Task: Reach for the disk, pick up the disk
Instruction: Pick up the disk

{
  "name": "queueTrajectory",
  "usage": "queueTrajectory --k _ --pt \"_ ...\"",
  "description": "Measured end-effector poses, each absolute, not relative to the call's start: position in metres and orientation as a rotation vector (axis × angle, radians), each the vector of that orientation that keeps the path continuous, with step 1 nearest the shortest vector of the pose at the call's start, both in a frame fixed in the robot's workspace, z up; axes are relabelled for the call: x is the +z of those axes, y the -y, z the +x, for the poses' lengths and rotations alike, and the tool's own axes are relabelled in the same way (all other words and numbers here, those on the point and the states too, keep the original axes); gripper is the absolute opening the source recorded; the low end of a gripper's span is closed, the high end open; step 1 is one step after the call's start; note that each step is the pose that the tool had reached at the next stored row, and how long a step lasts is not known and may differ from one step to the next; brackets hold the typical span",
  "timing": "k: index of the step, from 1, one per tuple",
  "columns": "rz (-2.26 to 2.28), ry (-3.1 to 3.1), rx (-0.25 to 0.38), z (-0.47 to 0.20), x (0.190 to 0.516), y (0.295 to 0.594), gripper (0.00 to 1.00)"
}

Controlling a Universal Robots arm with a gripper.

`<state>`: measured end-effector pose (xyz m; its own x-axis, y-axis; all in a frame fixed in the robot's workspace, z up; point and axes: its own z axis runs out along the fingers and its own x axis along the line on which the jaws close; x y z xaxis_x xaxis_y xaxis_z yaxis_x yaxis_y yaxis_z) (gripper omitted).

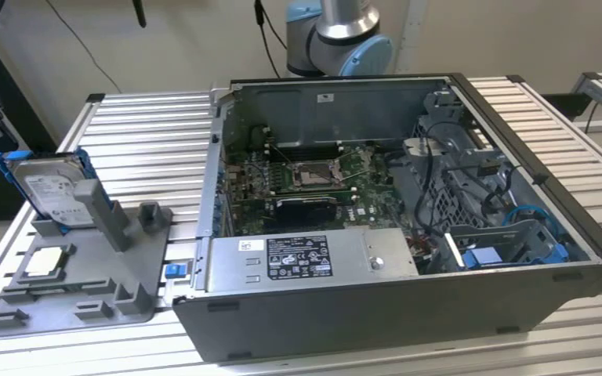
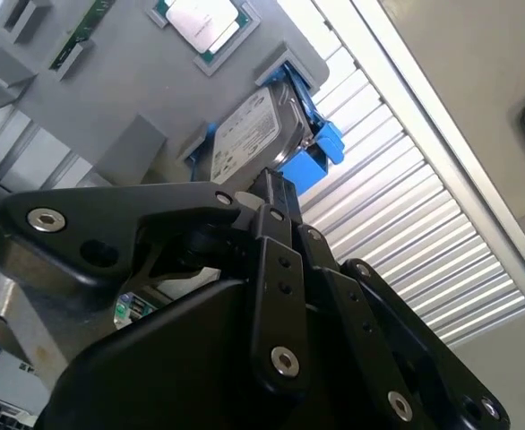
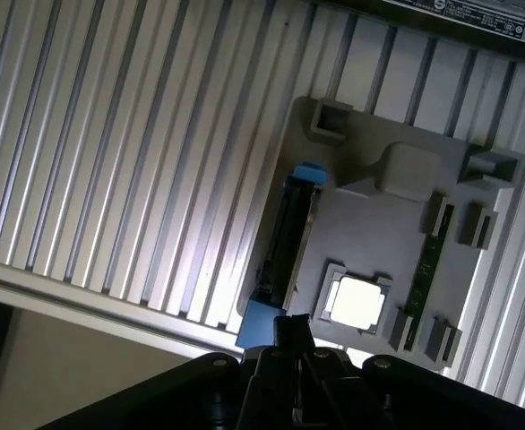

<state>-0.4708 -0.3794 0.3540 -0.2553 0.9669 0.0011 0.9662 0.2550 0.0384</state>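
At the exterior view's left the disk [image 1: 52, 192] stands on edge in a grey fixture [image 1: 66, 301], its lower part hidden behind the fixture's posts. A processor chip [image 1: 48, 262] lies near it. To the right sits the open computer case [image 1: 385, 313], with the arm [image 1: 343, 31] cut off above it. In both wrist views the gripper [image 2: 267, 193] [image 3: 294, 327] points toward the disk's blue bracket [image 2: 321, 152]. The gripper is closed.

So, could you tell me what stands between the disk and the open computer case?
In the exterior view, a tall grey post and a shorter grey post, both on the fixture plate, stand between the disk and the computer case.
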Motion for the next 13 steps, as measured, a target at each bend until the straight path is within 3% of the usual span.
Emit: queueTrajectory --k 13 --pt "1.922 -2.456 0.048 -0.4708 0.3538 0.3794 0.0"
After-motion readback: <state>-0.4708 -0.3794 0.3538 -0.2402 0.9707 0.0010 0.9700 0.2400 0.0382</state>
